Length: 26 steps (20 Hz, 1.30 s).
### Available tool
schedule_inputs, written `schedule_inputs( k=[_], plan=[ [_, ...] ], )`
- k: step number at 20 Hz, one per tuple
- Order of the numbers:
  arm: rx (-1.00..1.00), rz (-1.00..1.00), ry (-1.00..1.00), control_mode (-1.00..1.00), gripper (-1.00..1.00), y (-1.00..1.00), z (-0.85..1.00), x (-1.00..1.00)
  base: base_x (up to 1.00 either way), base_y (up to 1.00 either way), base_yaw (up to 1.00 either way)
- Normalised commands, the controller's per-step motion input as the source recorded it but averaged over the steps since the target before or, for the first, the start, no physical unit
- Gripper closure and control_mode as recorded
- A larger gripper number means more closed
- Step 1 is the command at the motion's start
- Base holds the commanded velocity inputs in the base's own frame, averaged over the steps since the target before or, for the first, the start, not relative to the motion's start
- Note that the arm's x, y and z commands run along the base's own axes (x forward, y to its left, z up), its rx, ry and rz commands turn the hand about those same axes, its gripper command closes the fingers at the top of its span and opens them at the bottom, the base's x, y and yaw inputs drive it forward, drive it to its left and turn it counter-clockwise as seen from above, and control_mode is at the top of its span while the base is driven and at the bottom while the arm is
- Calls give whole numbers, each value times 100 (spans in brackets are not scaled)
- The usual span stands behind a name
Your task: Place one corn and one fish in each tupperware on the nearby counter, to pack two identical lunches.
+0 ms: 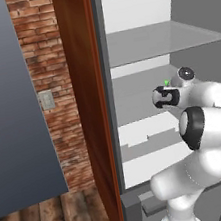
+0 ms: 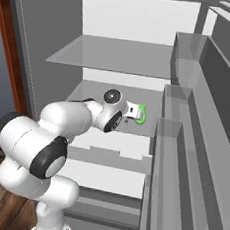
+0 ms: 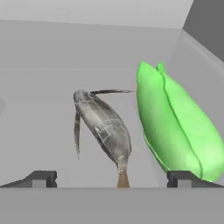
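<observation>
Corn (image 3: 177,127), the bright green cob, lies on the middle grey shelf (image 2: 93,97) of an open fridge, just beside a dark-grey fish (image 3: 105,127) on its left in the hand view. Spread wide and grasping nothing, the gripper (image 3: 111,179) reaches in close before both, the fish's tail between its fingertips (image 3: 41,178). From the base views the arm's wrist hides the fish, leaving a sliver of green.

corn (image 3: 175,127): bright green, centre-right
fish (image 3: 105,127): dark grey – pale scale lines, brownish tail
shelf (image 3: 39,109): plain grey
wall (image 1: 45,67): red brick, upper left
</observation>
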Motion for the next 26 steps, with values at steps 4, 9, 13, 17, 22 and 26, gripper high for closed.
schedule_inputs(
  k=[4, 9, 13, 17, 22, 26],
  plan=[
    [0, 0, 2, -100, -100, -18, -29, 47, 0, 0, 0],
    [0, 0, 6, -100, -100, -27, -24, 48, 0, 0, 0],
    [0, 0, 8, -100, -100, -6, -39, 20, 0, 0, 0],
    [0, 0, 10, -100, 100, 6, -69, 5, 0, 0, 0],
    [-2, 0, 1, -100, 100, 36, -100, -15, 0, 0, 0],
    [-2, 0, -1, -100, 100, 41, -98, -52, 0, 0, 0]
  ],
)
